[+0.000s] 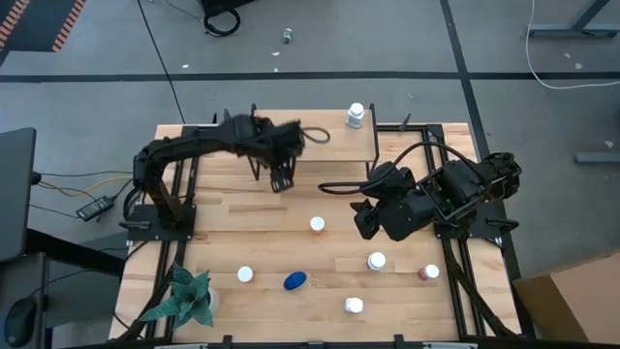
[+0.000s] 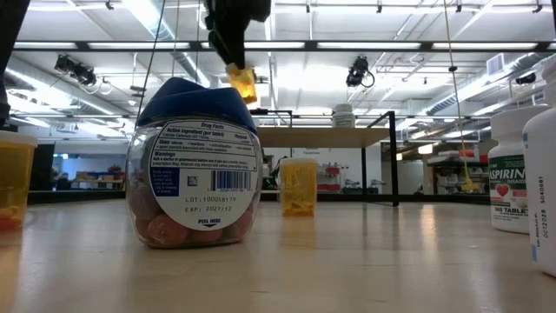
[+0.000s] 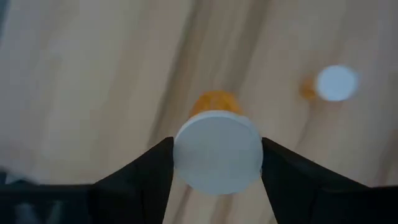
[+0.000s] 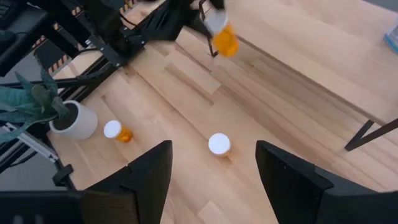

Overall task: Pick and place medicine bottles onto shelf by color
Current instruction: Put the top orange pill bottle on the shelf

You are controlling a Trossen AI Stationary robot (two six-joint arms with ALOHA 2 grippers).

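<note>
Clamping only the white cap of an orange bottle (image 3: 217,149), the left gripper (image 3: 217,163) is carrying it aloft. Being pinched so high, it is risking a slip before reaching the shelf (image 1: 320,131); the right gripper (image 4: 211,168) is hanging open, empty.

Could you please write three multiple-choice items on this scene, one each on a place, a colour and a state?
1. Where is the white bottle with the white cap?
A. on the shelf
B. beside the plant
C. in the right gripper

2. What colour is the lid of the bottle nearest the low camera?
A. white
B. blue
C. orange

3. What does the left gripper hold?
A. nothing
B. the plant
C. an orange bottle

Answers: 1 A, it stands at the board's far corner; 2 A, the low view shows it; 3 C, the fingers clamp its white cap.
</note>
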